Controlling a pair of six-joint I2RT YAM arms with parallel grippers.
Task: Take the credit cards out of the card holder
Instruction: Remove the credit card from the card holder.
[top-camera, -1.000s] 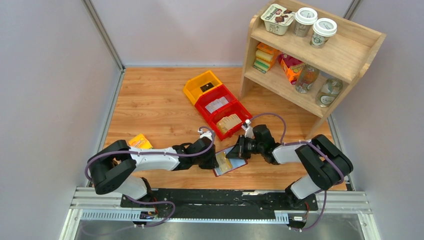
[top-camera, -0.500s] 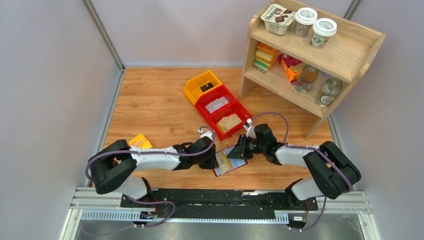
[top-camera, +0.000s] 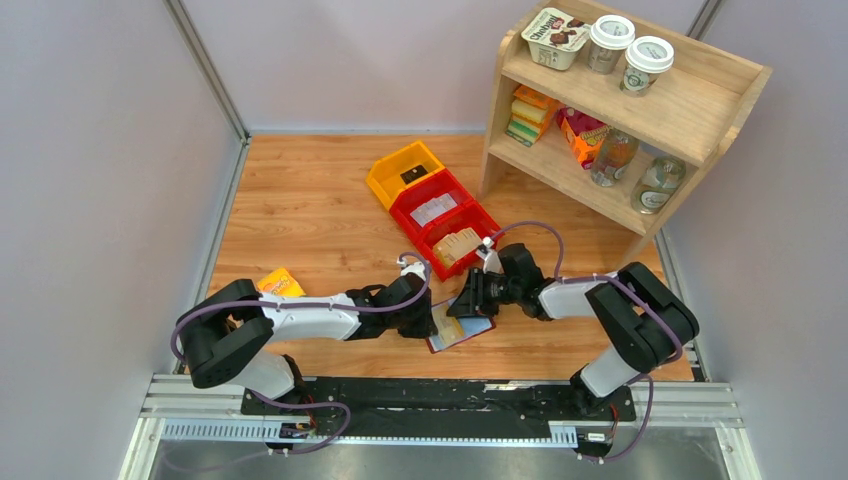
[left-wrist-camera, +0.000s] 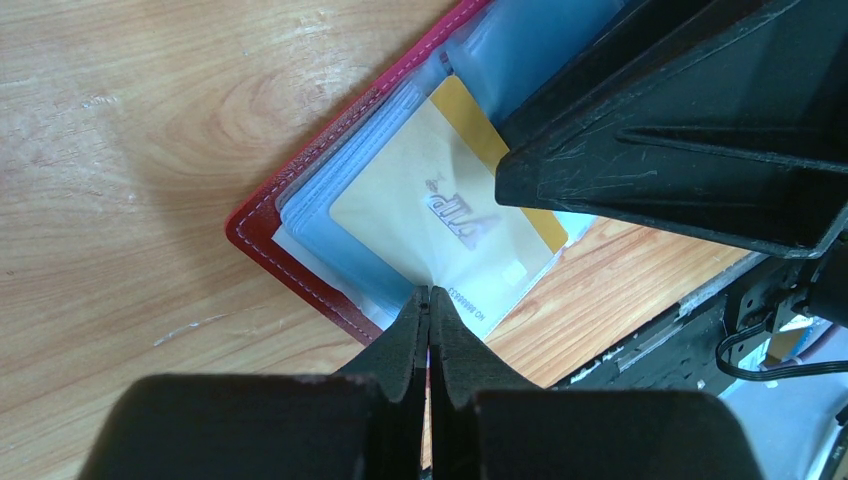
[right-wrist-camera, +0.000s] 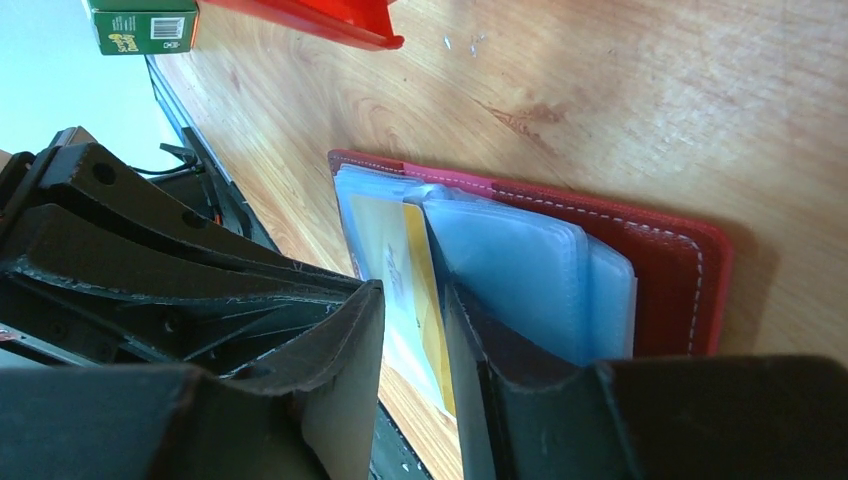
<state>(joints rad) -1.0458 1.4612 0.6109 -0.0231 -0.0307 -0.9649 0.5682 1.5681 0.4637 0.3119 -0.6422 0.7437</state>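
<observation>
On the tabletop (top-camera: 300, 200) the card holder (top-camera: 465, 328) lies open, credit cards (left-wrist-camera: 420, 220) not yet out; left hand (left-wrist-camera: 428, 300) clenched at one's edge, right hand (right-wrist-camera: 412, 300) released.

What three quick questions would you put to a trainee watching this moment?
1. True or false: the card holder lies folded shut on the table.
2. The yellowish card that passes between the right jaws is: A) lying loose on the wood, B) partly inside a clear sleeve, C) dropped in a bin.
3. Which arm's jaws are closed together at the sleeve's edge?

Key: 1 false, it lies open. 2 B. 3 the left jaws.
</observation>
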